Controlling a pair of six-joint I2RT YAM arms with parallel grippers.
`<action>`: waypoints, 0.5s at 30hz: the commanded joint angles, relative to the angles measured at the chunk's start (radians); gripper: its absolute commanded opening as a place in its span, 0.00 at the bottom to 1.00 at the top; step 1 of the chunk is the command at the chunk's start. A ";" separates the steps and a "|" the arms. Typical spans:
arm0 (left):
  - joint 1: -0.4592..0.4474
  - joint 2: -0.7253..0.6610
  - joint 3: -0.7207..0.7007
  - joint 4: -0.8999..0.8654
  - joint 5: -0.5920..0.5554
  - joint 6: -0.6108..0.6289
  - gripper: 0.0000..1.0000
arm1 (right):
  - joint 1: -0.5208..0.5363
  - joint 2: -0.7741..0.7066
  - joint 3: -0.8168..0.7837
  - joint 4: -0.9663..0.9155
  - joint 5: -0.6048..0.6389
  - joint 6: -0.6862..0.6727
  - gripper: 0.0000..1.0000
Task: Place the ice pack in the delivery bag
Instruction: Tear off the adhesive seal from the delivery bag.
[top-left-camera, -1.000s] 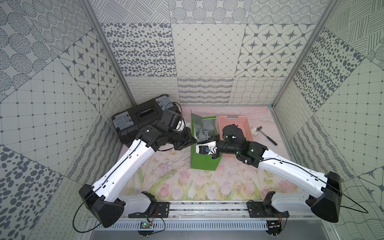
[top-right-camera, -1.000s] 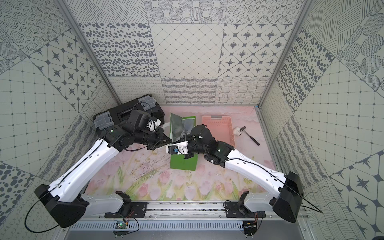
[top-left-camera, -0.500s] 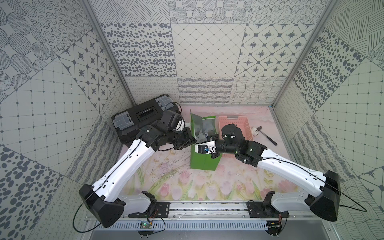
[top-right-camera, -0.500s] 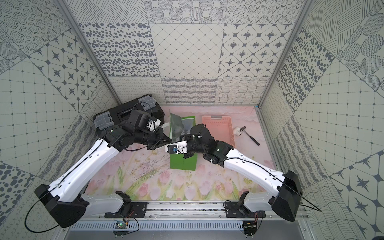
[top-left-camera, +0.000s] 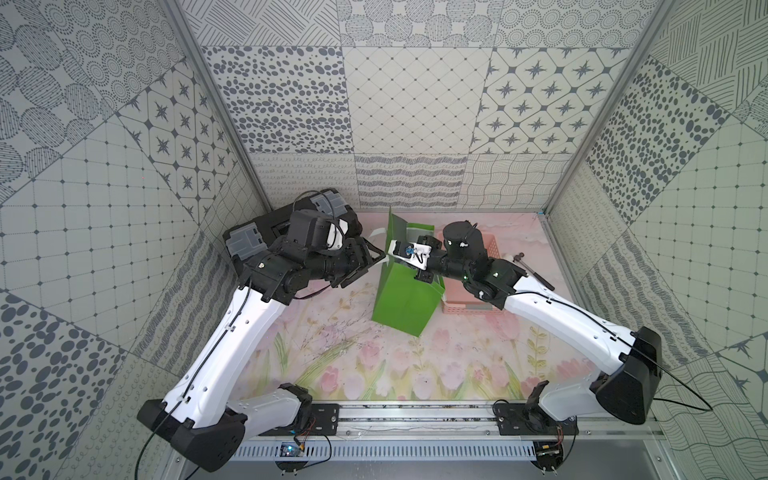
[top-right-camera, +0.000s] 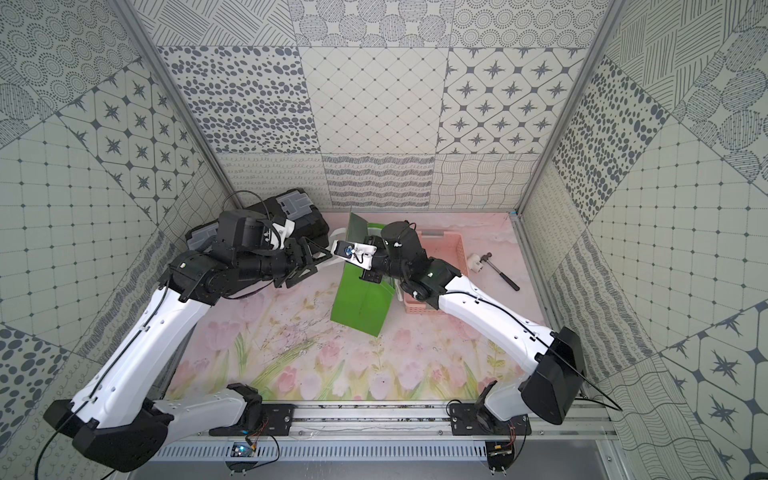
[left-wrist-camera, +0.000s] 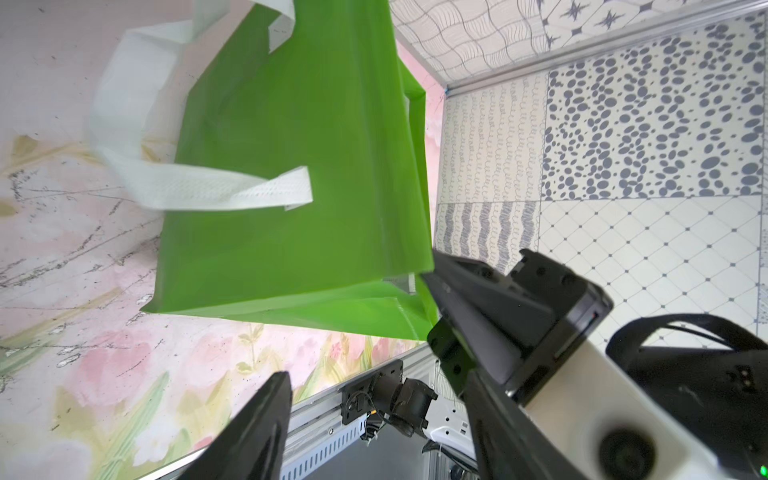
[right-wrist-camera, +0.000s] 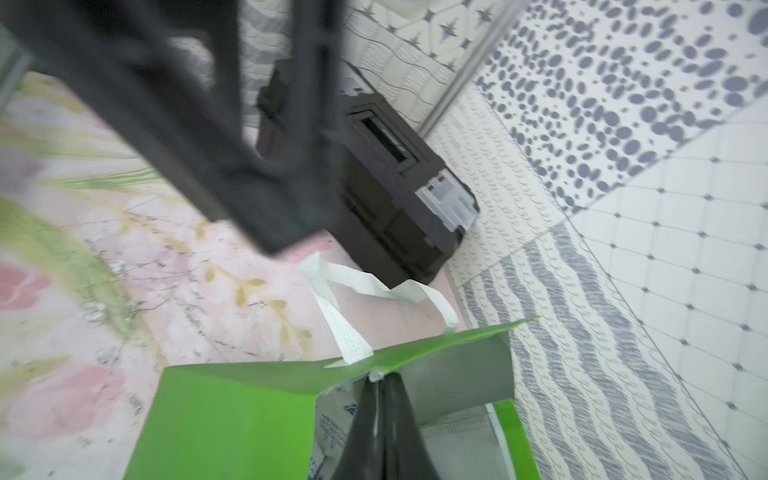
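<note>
1. We are looking at the delivery bag (top-left-camera: 405, 299) standing upright on the floral counter (top-left-camera: 353, 365). It is sitting between the black toolbox (top-left-camera: 249, 245) and the pink basket (top-left-camera: 469, 309), just beside the basket. Its mouth is gaping open and its flap (top-left-camera: 397, 226) is standing up at the far side.
2. The right fingers (right-wrist-camera: 380, 419) are reaching in over the bag's mouth, pressed tight together with no gap showing. Their tips are meeting the green rim where a white handle (right-wrist-camera: 345, 332) is stitched on, and we cannot tell whether any fabric is pinched between them.
3. In the right wrist view we are seeing the ice pack (right-wrist-camera: 330, 428) — a pale pack with blue print — lying inside the bag against the silver lining (right-wrist-camera: 457, 374). It is partly hidden behind those fingers.
4. The left fingers (top-left-camera: 370, 259) are hovering just beside the bag's rim on the toolbox side — spread wide and holding nothing.
5. The handle is draping loose over the counter toward the toolbox.
6. A small hammer (top-right-camera: 500, 274) is lying on the counter beyond the basket, well apart from the bag.
</note>
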 joint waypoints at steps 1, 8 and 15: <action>0.052 -0.046 -0.023 -0.020 -0.033 0.072 0.72 | -0.045 0.055 0.099 0.068 0.113 0.080 0.00; 0.105 -0.113 -0.130 0.005 -0.010 0.091 0.74 | -0.121 0.158 0.275 0.063 0.160 0.086 0.00; 0.121 -0.163 -0.187 0.009 -0.051 0.159 0.81 | -0.213 0.210 0.519 -0.027 0.325 0.093 0.00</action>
